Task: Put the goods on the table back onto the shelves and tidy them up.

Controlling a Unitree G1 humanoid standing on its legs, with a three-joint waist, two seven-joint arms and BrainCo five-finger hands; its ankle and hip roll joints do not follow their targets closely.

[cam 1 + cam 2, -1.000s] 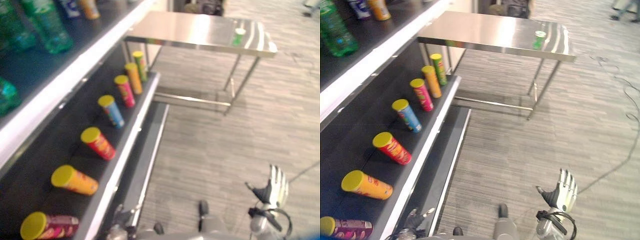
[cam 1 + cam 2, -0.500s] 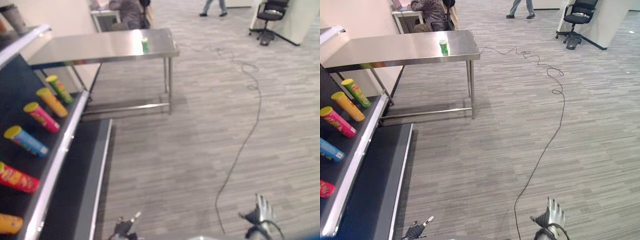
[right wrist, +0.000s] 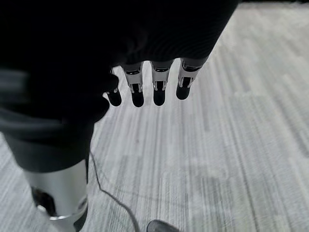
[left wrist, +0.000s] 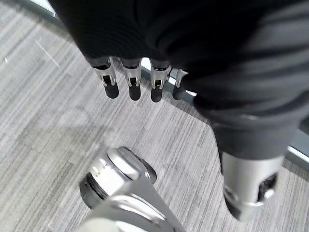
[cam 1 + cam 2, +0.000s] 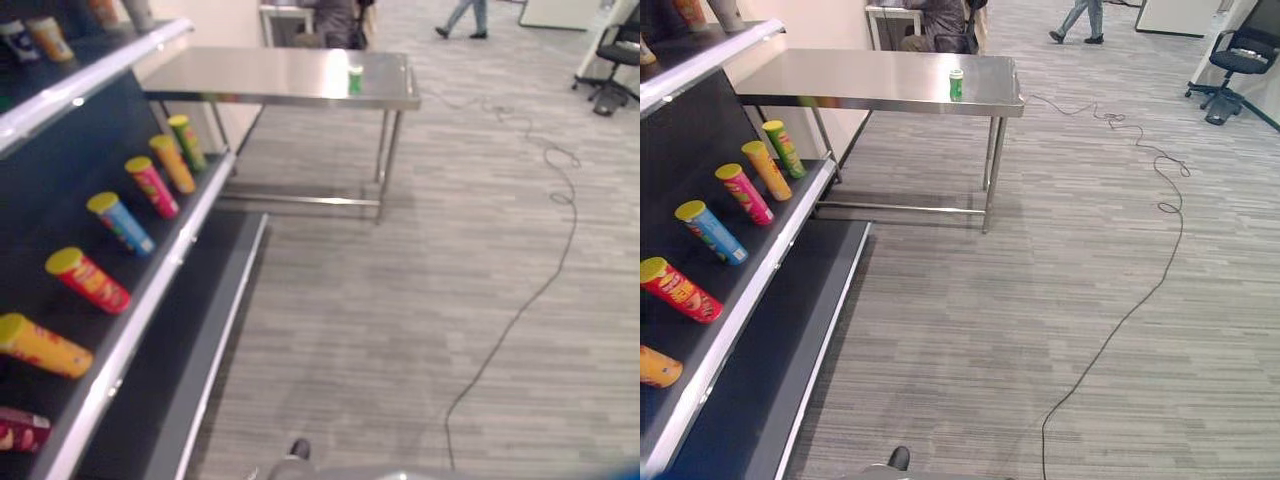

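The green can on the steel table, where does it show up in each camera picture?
Left eye view: green can upright near the table's right end, top centre.
Right eye view: same can, top centre.
Wrist views: floor past each hand, left and right.
Shared landmark: the table's right front leg.

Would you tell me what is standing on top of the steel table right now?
One green can stands upright on the steel table, near its far right edge. The rest of the tabletop looks bare. Both hands hang over the floor, holding nothing.

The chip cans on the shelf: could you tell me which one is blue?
The blue can, fourth from the table, between the pink can and red can.
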